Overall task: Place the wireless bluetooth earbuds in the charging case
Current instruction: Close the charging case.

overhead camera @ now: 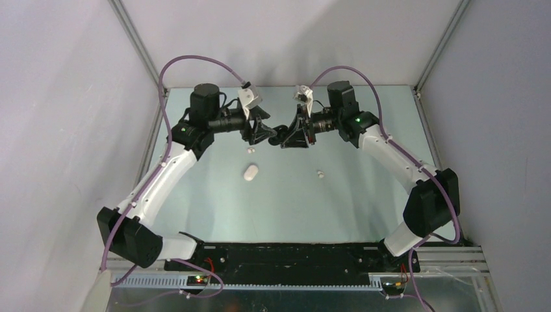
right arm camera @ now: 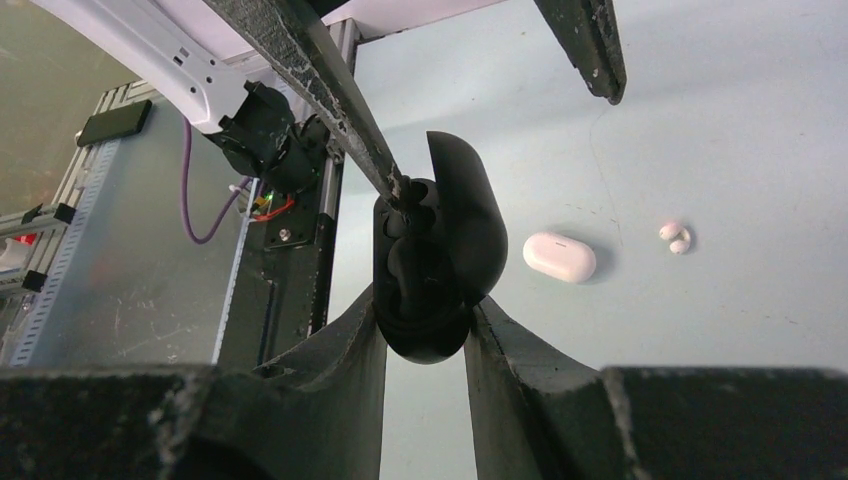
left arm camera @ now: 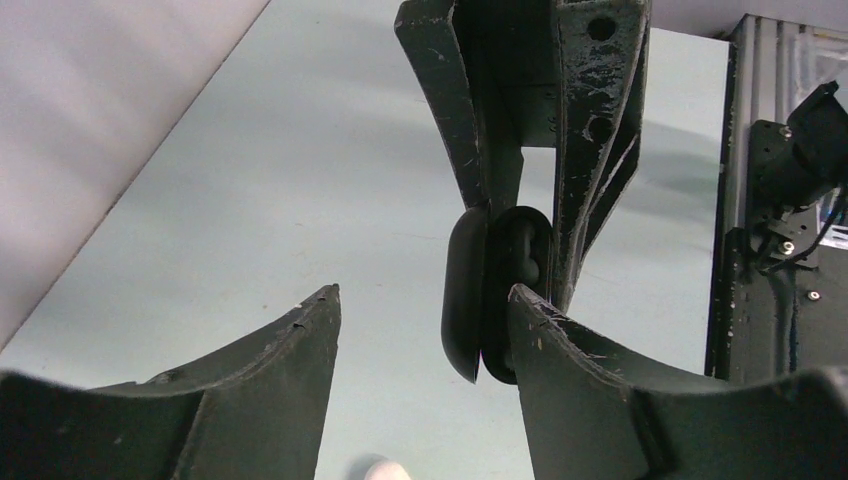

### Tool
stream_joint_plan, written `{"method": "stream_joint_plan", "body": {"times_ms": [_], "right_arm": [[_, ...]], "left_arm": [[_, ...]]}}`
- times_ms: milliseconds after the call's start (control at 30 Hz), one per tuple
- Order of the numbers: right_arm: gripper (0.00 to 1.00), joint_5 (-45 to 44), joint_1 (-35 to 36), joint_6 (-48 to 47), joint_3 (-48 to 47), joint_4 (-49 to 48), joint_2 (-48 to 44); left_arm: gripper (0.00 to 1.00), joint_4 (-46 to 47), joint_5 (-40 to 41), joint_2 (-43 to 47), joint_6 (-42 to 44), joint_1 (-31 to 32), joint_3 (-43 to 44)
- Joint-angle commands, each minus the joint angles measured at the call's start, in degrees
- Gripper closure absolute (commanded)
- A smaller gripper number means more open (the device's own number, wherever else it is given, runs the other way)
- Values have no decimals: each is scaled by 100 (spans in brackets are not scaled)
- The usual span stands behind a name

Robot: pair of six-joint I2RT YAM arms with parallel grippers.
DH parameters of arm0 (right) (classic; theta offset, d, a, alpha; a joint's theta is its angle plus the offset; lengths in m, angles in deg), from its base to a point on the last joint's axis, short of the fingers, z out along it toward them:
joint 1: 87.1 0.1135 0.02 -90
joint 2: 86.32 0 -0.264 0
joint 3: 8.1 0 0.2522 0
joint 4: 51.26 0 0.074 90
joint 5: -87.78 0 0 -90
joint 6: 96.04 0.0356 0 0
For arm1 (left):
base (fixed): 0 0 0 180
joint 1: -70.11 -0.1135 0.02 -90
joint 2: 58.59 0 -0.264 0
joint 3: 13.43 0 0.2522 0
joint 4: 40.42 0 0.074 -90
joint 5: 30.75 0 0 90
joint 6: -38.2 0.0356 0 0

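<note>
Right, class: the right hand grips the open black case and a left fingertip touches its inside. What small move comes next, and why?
Probably a gentle press of the left fingertip deeper into the black case, to seat whatever lies inside. The right hand clamps the case, lid open; the left hand is open and empty, its fingertip at the cavity.

Pale green table (overhead camera: 292,208), grey walls (overhead camera: 58,97).

Aloft: black oval plastic charging case (right arm camera: 445,250), lid open. On counter (right arm camera: 750,130): two tiny white earbuds (right arm camera: 676,238), side by side.
</note>
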Motion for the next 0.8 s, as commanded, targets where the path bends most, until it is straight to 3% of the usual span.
{"method": "stream_joint_plan", "body": {"times_ms": [0,333,767], "right_arm": [[100,96,36,-117,36,-82,-313],[100,82,21,-140,122,-99,-389],[100,107,21,-433,123,90,-467]], "left_arm": [[33,27,-355,12,-440,-95,253],[29,26,-920,126,-435,-154,35],[32,-155,-206,13,318,-79,-25]]}}
